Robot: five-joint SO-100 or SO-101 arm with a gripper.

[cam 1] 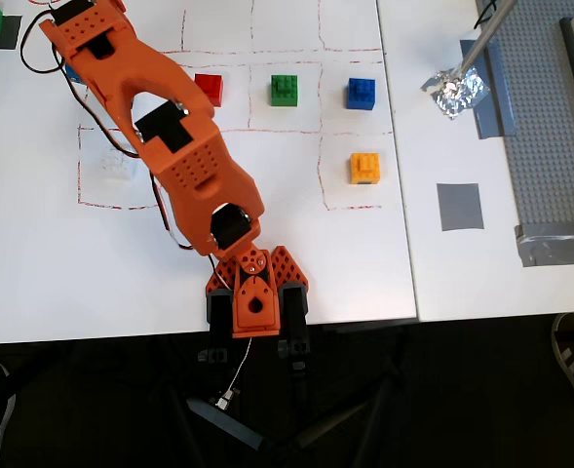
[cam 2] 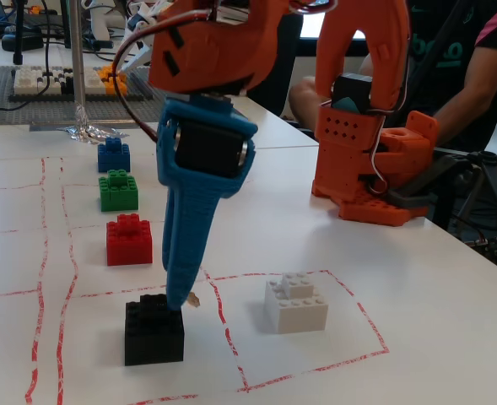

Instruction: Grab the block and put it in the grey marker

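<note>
One small black studded block (cam 2: 153,328) sits lower left, directly under our blue-fingered gripper (cam 2: 177,297); jaw state unclear.

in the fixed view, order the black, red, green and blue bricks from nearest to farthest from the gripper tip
Judged from the gripper in the fixed view:
1. black block, right under the tip, at the front.
2. red brick, just behind and to the left.
3. green brick, further back in the same column.
4. blue brick, farthest back, near the foil.
</note>
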